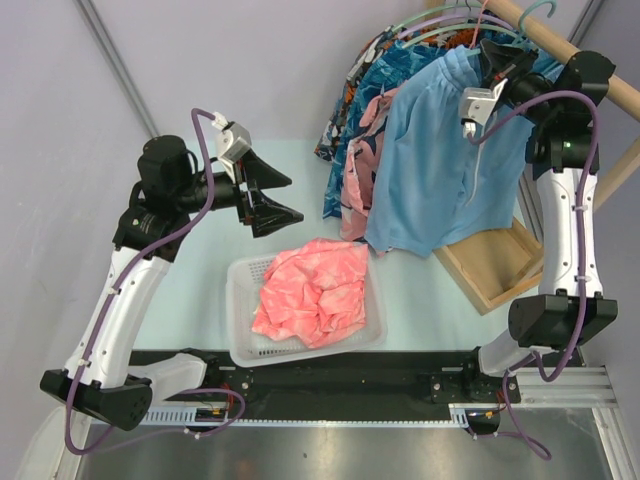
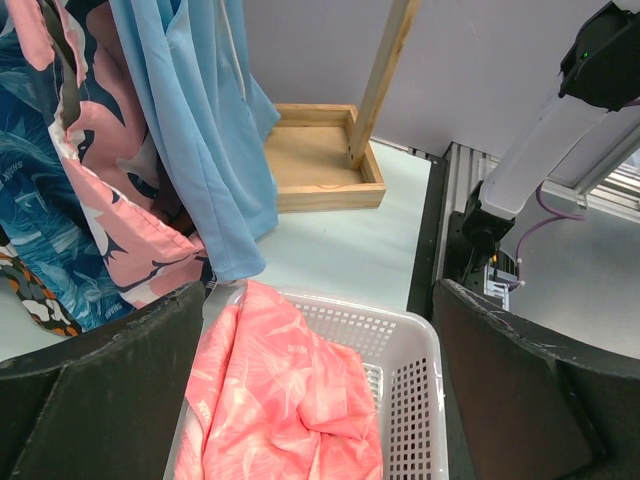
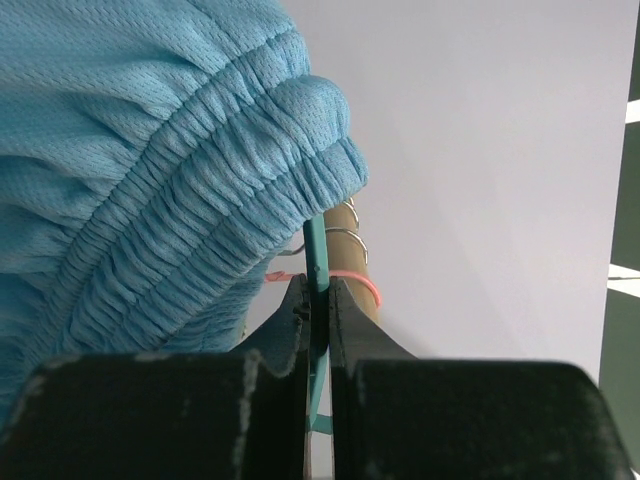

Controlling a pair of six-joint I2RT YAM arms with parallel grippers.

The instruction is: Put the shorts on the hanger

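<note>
- The right fingers (image 3: 352,335) are clenched on the thin teal hanger (image 3: 316,250), up near the wooden rail (image 1: 545,38).
- The light blue shorts (image 1: 440,170) hang from this hanger.
- The left fingers (image 2: 110,400) are spread wide and hold nothing, above the white basket (image 2: 415,380) on the bench (image 1: 200,300).

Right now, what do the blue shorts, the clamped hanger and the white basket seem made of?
The shorts: matte knit, likely synthetic mesh; fine pinholes, gathered elastic waist. The hanger, pinched in the right gripper: smooth teal bar, probably plastic; little shows. The basket: white moulded plastic, regular grid of holes.
</note>
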